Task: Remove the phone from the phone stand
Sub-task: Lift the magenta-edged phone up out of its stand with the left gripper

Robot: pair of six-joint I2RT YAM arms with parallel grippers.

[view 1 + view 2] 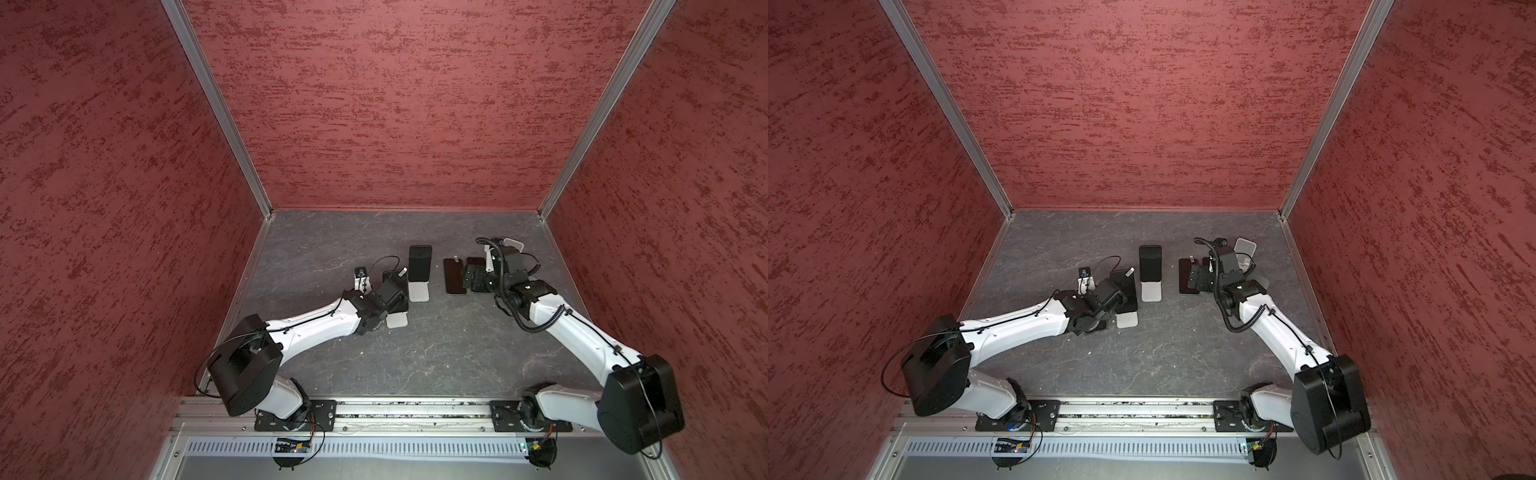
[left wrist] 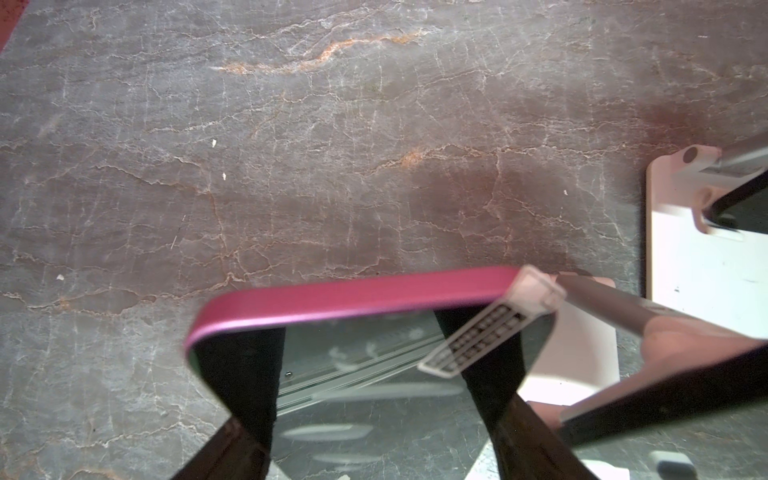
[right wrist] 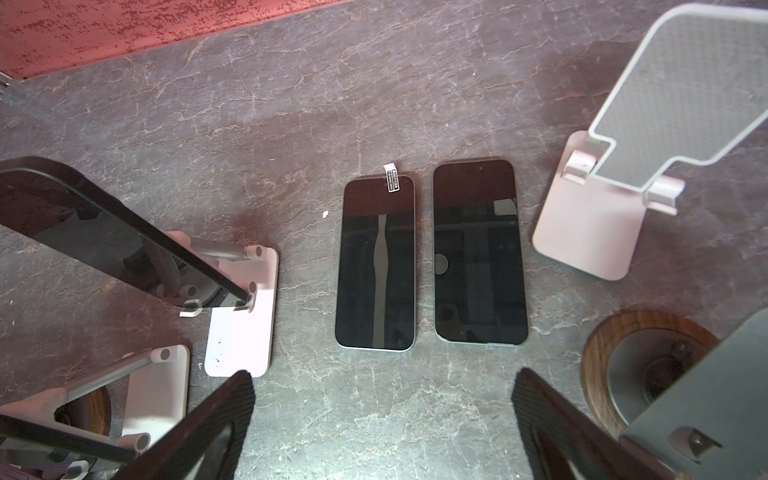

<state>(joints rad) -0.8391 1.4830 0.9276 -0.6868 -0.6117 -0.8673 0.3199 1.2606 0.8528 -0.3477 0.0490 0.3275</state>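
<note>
No legible text, brand or no. anywhere. Closest thing: a white tab sticker [image 2: 478,340] on the screen corner of the pink-edged phone [image 2: 353,297], printed w/ two rows of dark blocks, too blurred to read. A similar small tab label [image 3: 392,178] sits at the top edge of a flat phone [image 3: 376,266] lying on the worktop [image 3: 291,104]; its black print is too small to make out.

Grey veined tabletop [image 1: 415,353] boxed by red mottled walls [image 1: 374,104], aluminium rail [image 1: 415,411] along the near edge. Tabbed handset [image 3: 376,262] and plain handset [image 3: 478,249] flat, face up, side by side, not touching. Wood-rimmed disc [image 3: 594,365] nearby.
</note>
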